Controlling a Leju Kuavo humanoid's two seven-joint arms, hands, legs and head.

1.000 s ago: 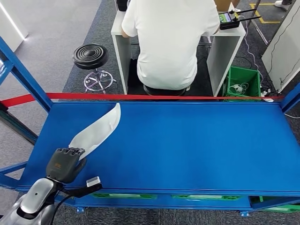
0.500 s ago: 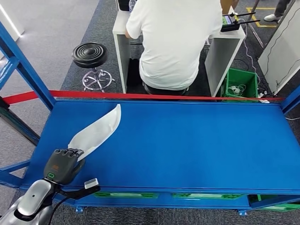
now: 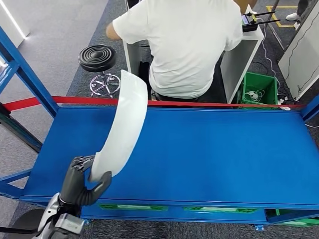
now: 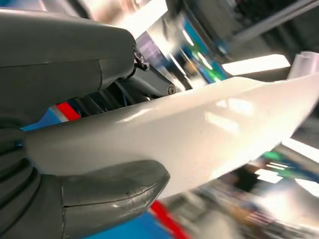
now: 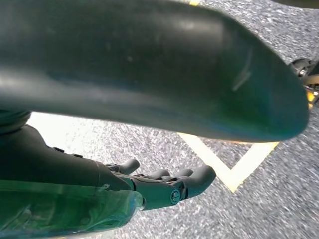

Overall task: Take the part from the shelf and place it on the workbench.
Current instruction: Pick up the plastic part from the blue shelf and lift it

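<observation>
With the left hand point(image 3: 80, 179) pinching the white part point(image 3: 122, 124) between thumb and fingers point(image 4: 112, 186), it's up off the blue shelf point(image 3: 211, 154) near the front-left corner. Lifting step, probably; next it needs carrying to the workbench. Right hand's point(image 5: 161, 186) fingers hang loosely apart, holding nothing.

No text, label, brand, number or sign can be read in any of the views. The small screen of the handheld device point(image 3: 251, 21) on the white desk point(image 3: 240, 50) is too small to make out.
</observation>
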